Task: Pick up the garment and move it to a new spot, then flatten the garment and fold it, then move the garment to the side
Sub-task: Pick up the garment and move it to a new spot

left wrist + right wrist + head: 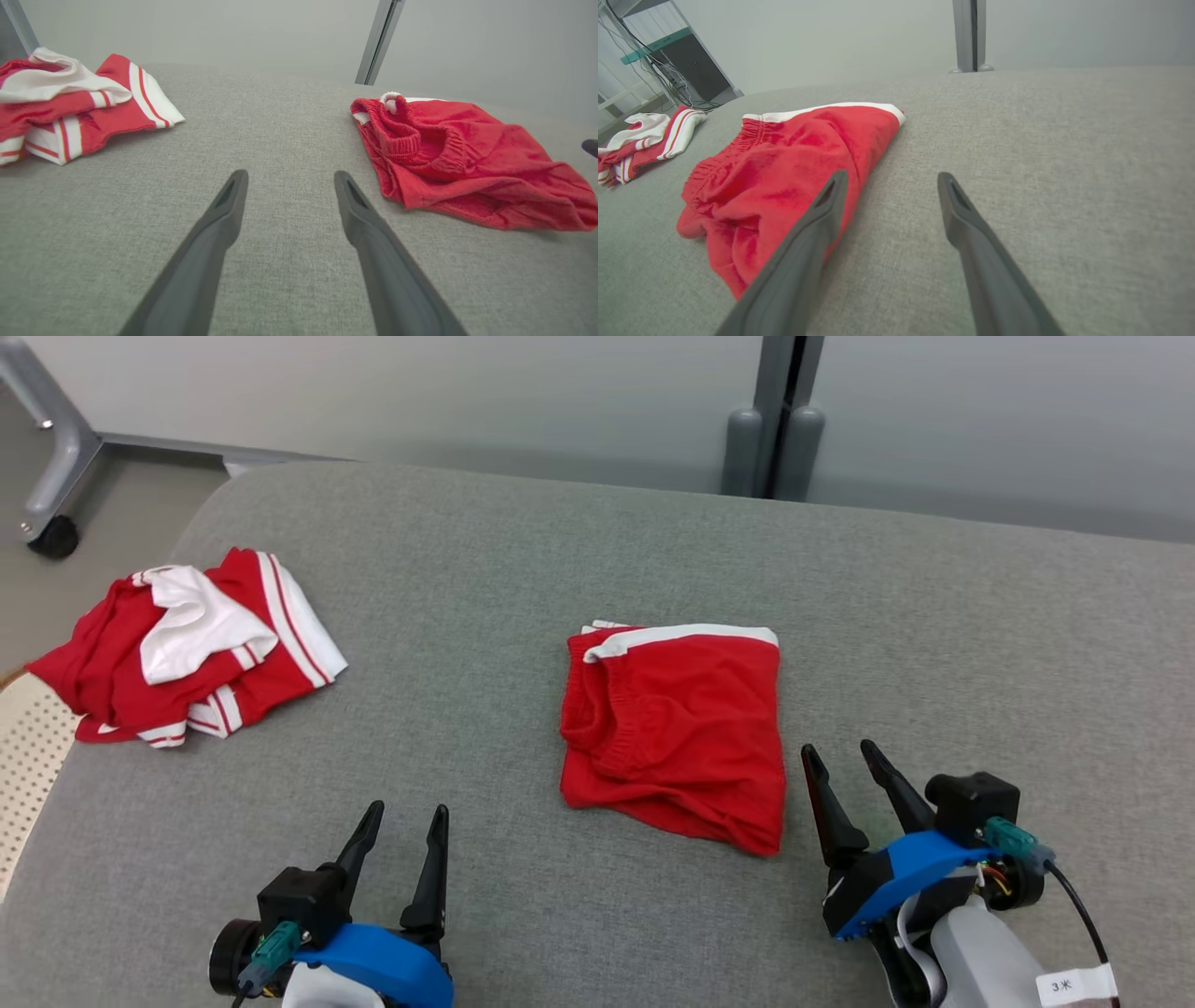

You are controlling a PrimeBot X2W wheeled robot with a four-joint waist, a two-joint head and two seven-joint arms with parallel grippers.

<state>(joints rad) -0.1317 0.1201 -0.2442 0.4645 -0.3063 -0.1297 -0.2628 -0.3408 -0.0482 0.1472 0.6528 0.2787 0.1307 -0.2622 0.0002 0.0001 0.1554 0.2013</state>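
A red garment (677,733) with a white band along its far edge lies folded in a rough square at the middle of the grey padded table (597,569). The same garment (458,158) shows its elastic waistband in the left wrist view, and lies left of my right fingers as the garment (784,177) in the right wrist view. My left gripper (408,814) stands open near the front edge, well left of it. My right gripper (841,750) is open just off its front right corner, not touching. My left gripper (286,175) and right gripper (889,176) hold nothing.
A second heap of red and white striped clothing (187,644) lies at the table's left edge, also seen as clothing (70,102) and clothing (644,135). A perforated cream surface (28,747) sits beyond that edge. A grey post (775,429) rises behind the table.
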